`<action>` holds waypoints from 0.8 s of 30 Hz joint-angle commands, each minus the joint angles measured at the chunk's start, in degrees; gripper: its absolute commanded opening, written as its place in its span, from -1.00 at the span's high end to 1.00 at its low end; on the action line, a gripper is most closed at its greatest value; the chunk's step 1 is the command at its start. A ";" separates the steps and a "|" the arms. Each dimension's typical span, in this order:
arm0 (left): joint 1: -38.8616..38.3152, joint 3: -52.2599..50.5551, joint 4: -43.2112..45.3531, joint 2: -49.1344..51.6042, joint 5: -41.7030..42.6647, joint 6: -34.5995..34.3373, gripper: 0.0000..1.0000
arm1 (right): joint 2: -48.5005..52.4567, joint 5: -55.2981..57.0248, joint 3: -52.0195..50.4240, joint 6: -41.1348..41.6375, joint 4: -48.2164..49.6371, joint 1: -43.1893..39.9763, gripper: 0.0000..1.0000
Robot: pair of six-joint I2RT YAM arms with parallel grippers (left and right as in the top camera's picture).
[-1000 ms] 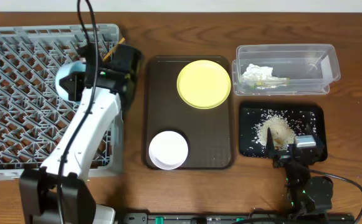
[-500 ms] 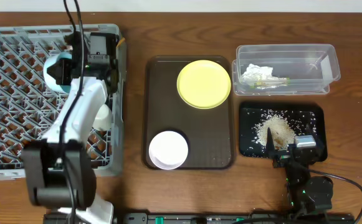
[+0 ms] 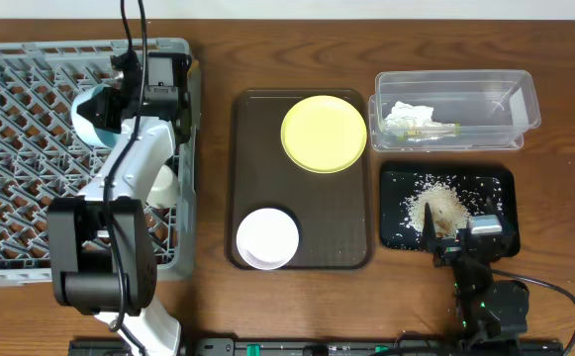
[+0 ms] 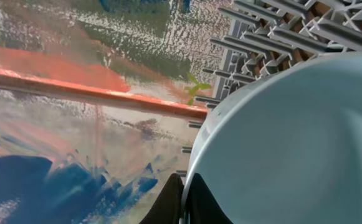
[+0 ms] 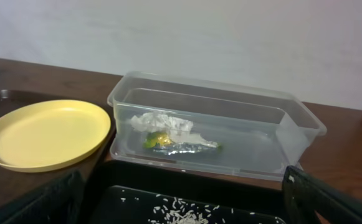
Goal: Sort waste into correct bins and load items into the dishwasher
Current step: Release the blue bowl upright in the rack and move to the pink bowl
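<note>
My left gripper (image 3: 119, 99) is shut on the rim of the light blue bowl (image 3: 91, 111), held on edge over the grey dish rack (image 3: 30, 158); the wrist view shows the fingers (image 4: 184, 202) pinching the bowl (image 4: 293, 137). A small white cup (image 3: 163, 185) sits in the rack. The yellow plate (image 3: 324, 133) and white bowl (image 3: 267, 237) lie on the brown tray. The clear tub (image 3: 455, 107) holds the tissue (image 5: 162, 122) and wrapper (image 5: 174, 143). Rice scraps (image 3: 443, 206) lie in the black tray (image 3: 396, 232). My right gripper (image 3: 465, 237) is open at that tray's near edge.
The dark brown serving tray (image 3: 302, 252) lies between the rack and the bins. An orange chopstick tip (image 3: 175, 84) shows at the rack's far right corner beside the left arm. Cables run over the rack's back edge.
My left gripper has carried the blue bowl a little left and back over the rack's upper part, then shifted slightly. The right arm has not moved.
</note>
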 commanded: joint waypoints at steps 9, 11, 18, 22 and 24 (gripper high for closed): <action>-0.61 0.22 -3.82 0.96 -1.55 -1.25 0.88 | -0.33 0.17 -0.22 -0.42 -0.02 -0.37 -0.98; -1.84 0.24 -5.62 0.96 -1.55 -3.32 0.88 | -0.33 0.17 -0.22 -0.42 -0.02 -0.37 -0.99; -7.69 0.24 -8.37 0.13 -1.60 -4.85 0.85 | -0.33 0.17 -0.22 -0.42 -0.02 -0.37 -0.99; -12.17 0.24 -13.27 -2.25 -0.74 -11.61 0.55 | -0.33 0.17 -0.22 -0.42 -0.02 -0.37 -0.99; -13.99 0.24 -17.03 -4.09 3.10 -14.56 0.11 | -0.33 0.17 -0.22 -0.42 -0.02 -0.37 -0.99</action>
